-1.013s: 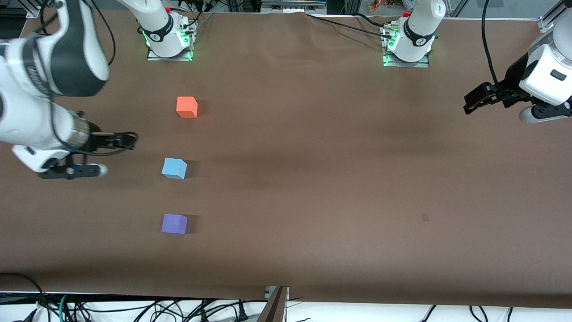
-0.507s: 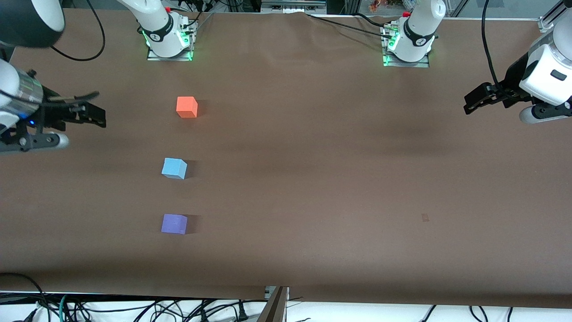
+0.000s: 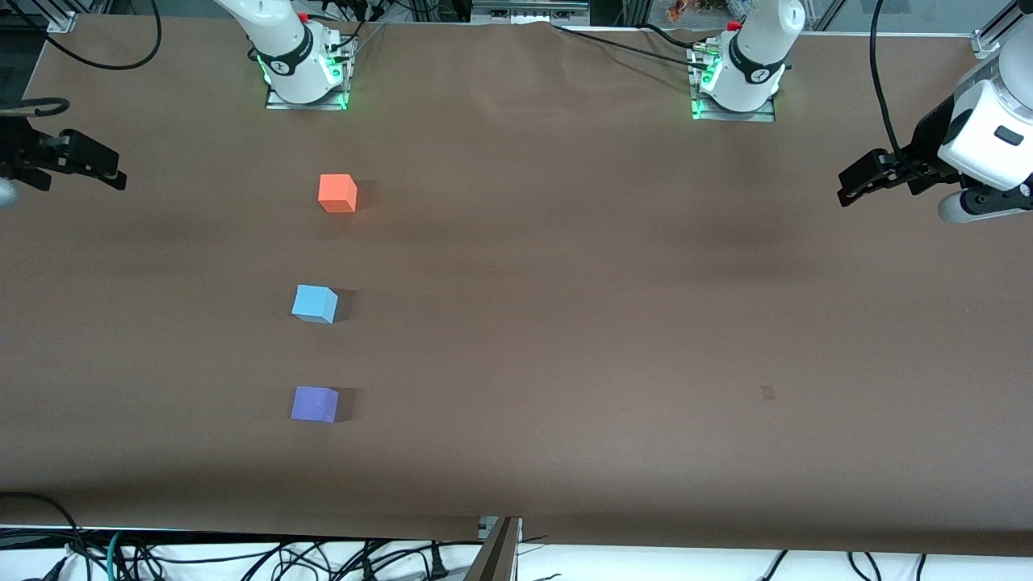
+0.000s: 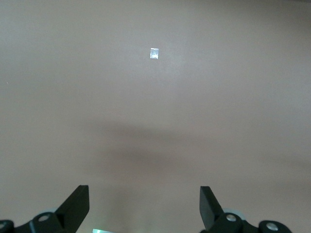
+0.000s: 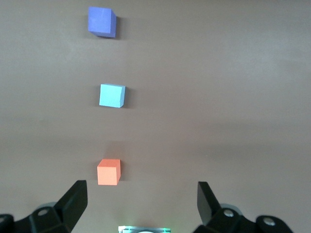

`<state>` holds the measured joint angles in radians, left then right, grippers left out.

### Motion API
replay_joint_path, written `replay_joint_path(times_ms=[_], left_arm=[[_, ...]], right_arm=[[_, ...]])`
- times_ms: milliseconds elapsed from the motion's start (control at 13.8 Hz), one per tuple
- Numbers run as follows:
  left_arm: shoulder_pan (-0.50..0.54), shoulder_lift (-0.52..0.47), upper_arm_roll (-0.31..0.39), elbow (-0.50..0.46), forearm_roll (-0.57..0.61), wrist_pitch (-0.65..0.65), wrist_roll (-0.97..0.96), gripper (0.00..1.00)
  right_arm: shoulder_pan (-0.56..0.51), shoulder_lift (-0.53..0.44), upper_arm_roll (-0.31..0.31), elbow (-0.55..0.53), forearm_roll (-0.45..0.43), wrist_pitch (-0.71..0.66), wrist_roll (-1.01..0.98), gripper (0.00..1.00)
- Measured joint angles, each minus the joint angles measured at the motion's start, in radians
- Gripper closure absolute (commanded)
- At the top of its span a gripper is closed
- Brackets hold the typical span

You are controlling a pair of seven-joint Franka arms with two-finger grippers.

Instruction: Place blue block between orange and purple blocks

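Three cubes stand in a row on the brown table [image 3: 565,307]. The orange block [image 3: 337,194] is nearest the robots' bases. The blue block [image 3: 315,304] sits between it and the purple block [image 3: 314,404], which is nearest the front camera. The right wrist view shows the orange block [image 5: 109,172], the blue block [image 5: 112,95] and the purple block [image 5: 102,22] in the same line. My right gripper [image 3: 101,165] [image 5: 141,191] is open and empty over the table's edge at the right arm's end. My left gripper [image 3: 854,181] [image 4: 143,194] is open and empty over the left arm's end, waiting.
A small pale mark [image 3: 767,393] [image 4: 154,53] lies on the table toward the left arm's end. The two arm bases [image 3: 303,73] [image 3: 738,81] stand along the table's edge by the robots. Cables hang below the table's front edge [image 3: 323,557].
My right gripper has pulled away from beside the blue block toward the right arm's end of the table and toward the bases. The blocks and the left arm have not moved.
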<state>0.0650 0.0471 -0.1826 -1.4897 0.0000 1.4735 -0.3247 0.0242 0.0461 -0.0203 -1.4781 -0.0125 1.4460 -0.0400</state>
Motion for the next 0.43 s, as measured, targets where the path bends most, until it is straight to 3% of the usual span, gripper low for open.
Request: replay_joint_path(times_ms=[217, 434], left_arm=[[0.000, 0.000, 0.000, 0.000, 0.000, -0.002, 0.000, 0.00], [0.000, 0.000, 0.000, 0.000, 0.000, -0.003, -0.001, 0.00]], right_arm=[[0.000, -0.005, 0.045, -0.026, 0.000, 0.002, 0.004, 0.00], [0.000, 0.000, 0.049, -0.029, 0.000, 0.010, 0.004, 0.00]])
